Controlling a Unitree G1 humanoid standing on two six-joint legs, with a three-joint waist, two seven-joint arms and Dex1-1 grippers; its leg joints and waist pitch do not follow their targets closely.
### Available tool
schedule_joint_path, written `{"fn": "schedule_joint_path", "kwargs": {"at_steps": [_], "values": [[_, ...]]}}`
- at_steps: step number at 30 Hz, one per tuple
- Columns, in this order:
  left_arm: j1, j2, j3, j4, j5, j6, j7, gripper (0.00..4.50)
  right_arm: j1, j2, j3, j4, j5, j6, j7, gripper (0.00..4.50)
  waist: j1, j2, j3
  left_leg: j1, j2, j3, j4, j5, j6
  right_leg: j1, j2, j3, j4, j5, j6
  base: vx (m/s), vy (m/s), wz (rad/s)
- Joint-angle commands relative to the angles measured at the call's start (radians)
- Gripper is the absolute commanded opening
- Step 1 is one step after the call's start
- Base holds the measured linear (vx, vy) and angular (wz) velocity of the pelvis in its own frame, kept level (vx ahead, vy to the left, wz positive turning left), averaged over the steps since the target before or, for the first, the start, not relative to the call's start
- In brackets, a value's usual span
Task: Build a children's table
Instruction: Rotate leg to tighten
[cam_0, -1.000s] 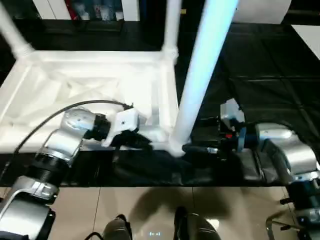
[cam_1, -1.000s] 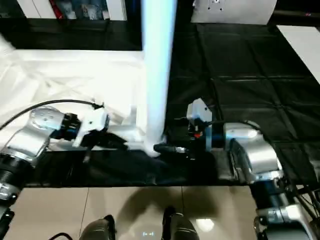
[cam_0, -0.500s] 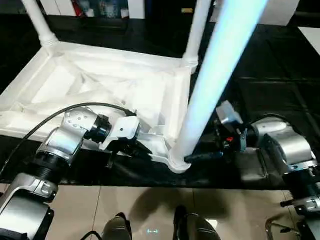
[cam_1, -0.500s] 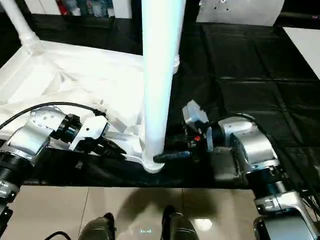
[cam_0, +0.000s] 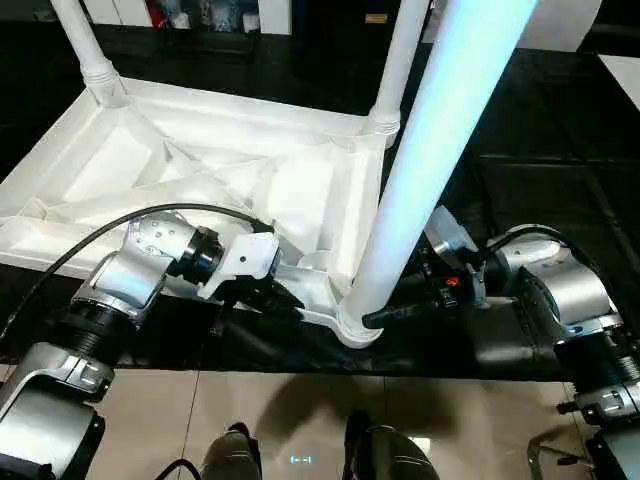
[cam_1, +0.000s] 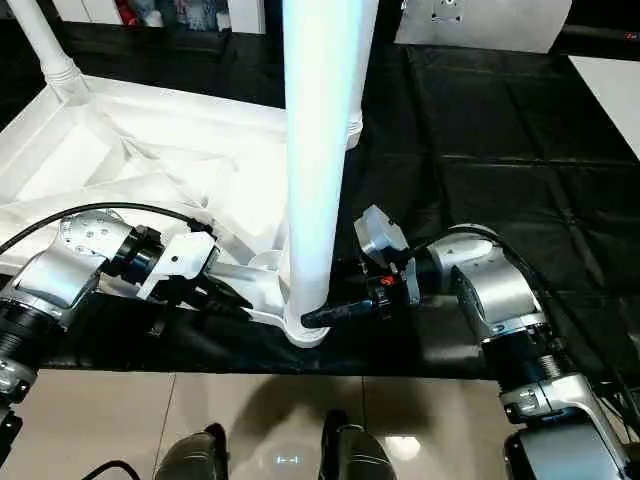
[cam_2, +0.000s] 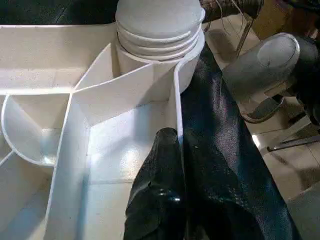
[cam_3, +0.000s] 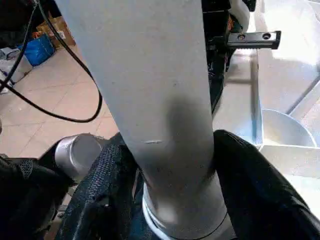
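Note:
The white table top (cam_0: 200, 190) lies upside down on black matting, ribbed underside up. Two white legs (cam_0: 85, 40) (cam_0: 400, 50) stand in its far corner sockets. A third leg (cam_0: 420, 170) rises, slightly tilted, from the near right corner socket (cam_0: 350, 325). My right gripper (cam_0: 385, 312) is shut on this leg just above the socket, its black fingers (cam_3: 250, 185) wrapping both sides of the leg (cam_3: 155, 100). My left gripper (cam_0: 275, 297) is shut on the table top's near rim (cam_2: 177, 115) beside that socket, fingers (cam_2: 160, 190) pinching the thin wall.
Black matting (cam_1: 480, 150) covers the work surface, ending at a near edge over tiled floor (cam_0: 150, 420), where my feet (cam_0: 240, 455) stand. A black cable (cam_0: 90, 250) loops from my left forearm across the table top. A white panel (cam_1: 480, 25) and shelves (cam_0: 200, 15) stand at the back.
The table top has shifted, so more of it and its far legs shows. Both grippers keep their holds; the right forearm has swung a little closer to the leg.

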Motion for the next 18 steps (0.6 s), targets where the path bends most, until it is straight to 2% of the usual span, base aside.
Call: {"fn": "schedule_joint_path", "kwargs": {"at_steps": [1, 7, 10, 13, 15, 18], "values": [[0.02, -0.008, -0.071, 0.005, 0.02, -0.01, -0.047, 0.0, 0.008, 0.0, 0.017, -0.012, -0.002, 0.015, 0.025, 2.05, -0.006, -0.001, -0.064, 0.004, 0.017, 0.011, -0.057, -0.207, 0.094, 0.074, -0.06, 0.055, -0.056, -0.447, -0.159, 0.0, 0.0, 0.0], [0.025, -0.02, -0.047, 0.001, 0.019, 0.023, -0.027, 0.0, 0.036, -0.001, 0.012, -0.043, 0.021, 0.055, -0.001, 2.02, -0.004, 0.0, -0.066, 0.004, 0.016, 0.013, -0.057, -0.203, 0.091, 0.076, -0.059, 0.055, -0.056, -0.427, -0.167, 0.0, 0.0, 0.0], [0.03, -0.054, -0.007, -0.031, 0.011, 0.115, 0.085, 0.0, 0.11, 0.039, -0.041, -0.133, 0.069, 0.153, -0.145, 2.02, 0.002, 0.003, -0.069, 0.005, 0.02, 0.013, -0.057, -0.188, 0.086, 0.076, -0.059, 0.058, -0.053, -0.407, -0.173, 0.0, 0.0, 0.0], [0.031, -0.078, 0.016, -0.048, 0.011, 0.172, 0.162, 0.0, 0.143, 0.066, -0.074, -0.159, 0.079, 0.182, -0.23, 2.02, -0.001, -0.002, -0.063, 0.002, 0.012, 0.01, -0.061, -0.229, 0.068, 0.075, -0.061, 0.053, -0.068, -0.525, -0.13, 0.0, 0.0, 0.0], [0.034, -0.098, 0.032, -0.068, 0.006, 0.224, 0.214, 0.0, 0.164, 0.096, -0.101, -0.174, 0.069, 0.18, -0.312, 2.02, -0.006, -0.002, -0.058, 0.007, 0.007, 0.008, -0.062, -0.26, 0.056, 0.068, -0.064, 0.05, -0.087, -0.647, -0.083, 0.0, 0.0, 0.0], [0.036, -0.122, 0.049, -0.094, 0.006, 0.282, 0.271, 0.0, 0.18, 0.134, -0.128, -0.189, 0.047, 0.174, -0.408, 2.02, -0.018, -0.001, -0.055, 0.006, 0.007, 0.003, -0.066, -0.28, 0.045, 0.067, -0.064, 0.047, -0.093, -0.676, -0.058, 0.0, 0.0, 0.0]]}}
